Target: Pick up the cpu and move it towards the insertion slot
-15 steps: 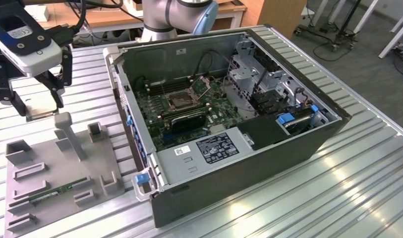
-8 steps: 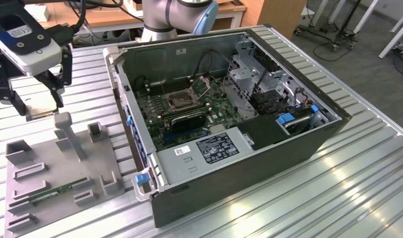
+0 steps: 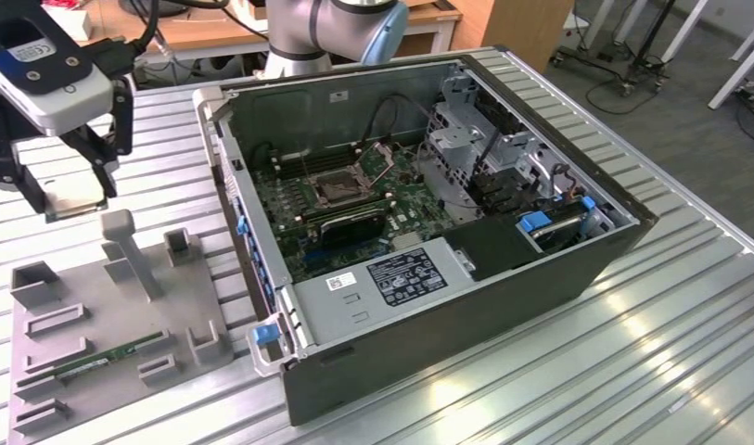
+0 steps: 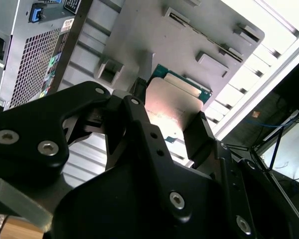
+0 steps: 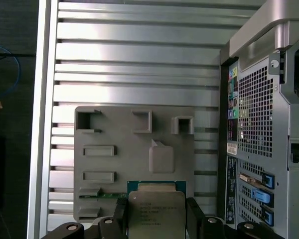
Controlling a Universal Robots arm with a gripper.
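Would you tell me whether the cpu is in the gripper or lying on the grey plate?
In the gripper: its fingers clamp two sides of the cpu, well above the plate.

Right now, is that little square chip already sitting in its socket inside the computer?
No: in the first wrist view the gripper holds the cpu between its fingers, outside the computer case.

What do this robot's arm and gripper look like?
The arm is a silver-grey tube with a light-blue joint cap. Its wrist carries a boxy black-and-white housing. The gripper is matt black, with thick angular link plates fastened by silver screws.
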